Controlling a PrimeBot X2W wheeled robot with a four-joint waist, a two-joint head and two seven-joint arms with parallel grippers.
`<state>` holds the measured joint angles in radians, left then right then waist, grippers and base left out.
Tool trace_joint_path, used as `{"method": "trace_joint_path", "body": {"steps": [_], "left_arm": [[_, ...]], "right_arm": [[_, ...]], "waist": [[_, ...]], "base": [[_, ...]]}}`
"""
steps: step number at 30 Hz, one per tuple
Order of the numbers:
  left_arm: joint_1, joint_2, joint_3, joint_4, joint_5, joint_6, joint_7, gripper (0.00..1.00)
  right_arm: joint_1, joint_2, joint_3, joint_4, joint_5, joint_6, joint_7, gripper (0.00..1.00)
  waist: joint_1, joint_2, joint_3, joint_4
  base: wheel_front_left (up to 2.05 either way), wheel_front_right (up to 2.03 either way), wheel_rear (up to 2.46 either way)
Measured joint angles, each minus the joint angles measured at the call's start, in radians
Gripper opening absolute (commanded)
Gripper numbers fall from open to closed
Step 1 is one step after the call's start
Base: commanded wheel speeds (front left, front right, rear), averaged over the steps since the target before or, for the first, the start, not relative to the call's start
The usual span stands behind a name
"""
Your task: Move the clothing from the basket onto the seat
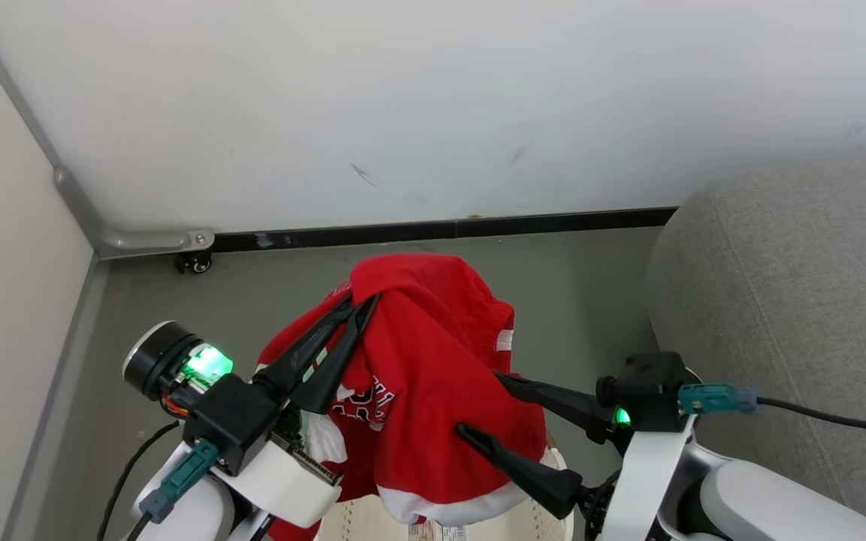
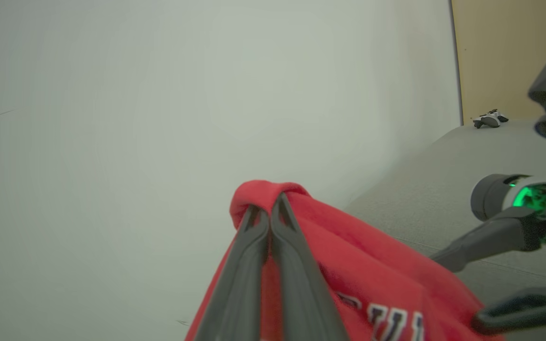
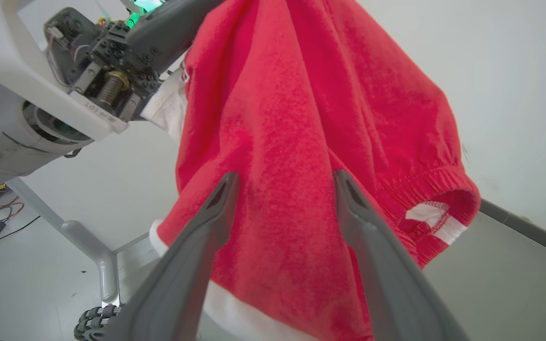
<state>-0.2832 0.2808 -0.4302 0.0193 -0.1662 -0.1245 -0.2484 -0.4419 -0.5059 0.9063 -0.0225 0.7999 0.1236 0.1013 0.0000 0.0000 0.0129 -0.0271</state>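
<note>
My left fingers (image 1: 356, 314) are closed on a small bunched fold at the top of the clothing (image 1: 433, 346). The garment hangs free from that fold above the basket (image 1: 534, 518).

Hazard 1: the pinch is narrow and sits near the tips. In my judgement a quick swing could pull the fold out and drop the garment on the floor (image 1: 583, 285), short of the seat's left edge.

Hazard 2: the white lower hem hangs close to the basket rim, and I cannot tell whether it is clear. Sideways travel without more lift may snag the hem or drag the basket.

My right fingers (image 1: 527, 388) are spread wide and hold nothing. They point into the draped cloth; I cannot tell whether they touch it.

Hazard 3: closing here may catch only a loose outer layer, which would slip.

The seat (image 1: 794, 285) stands to the right, apart from the garment.
</note>
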Motion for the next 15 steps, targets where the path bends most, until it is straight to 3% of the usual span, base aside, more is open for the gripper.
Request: {"method": "trace_joint_path", "body": {"steps": [15], "left_arm": [[-0.010, 0.008, -0.030, -0.006, -0.026, 0.000, 0.000, 0.00]], "right_arm": [[-0.092, 0.035, 0.092, 0.049, 0.027, 0.000, -0.006, 1.00]], "waist": [[0.0000, 0.0000, 0.011, 0.008]], "base": [[0.00, 0.00, 0.00]]}}
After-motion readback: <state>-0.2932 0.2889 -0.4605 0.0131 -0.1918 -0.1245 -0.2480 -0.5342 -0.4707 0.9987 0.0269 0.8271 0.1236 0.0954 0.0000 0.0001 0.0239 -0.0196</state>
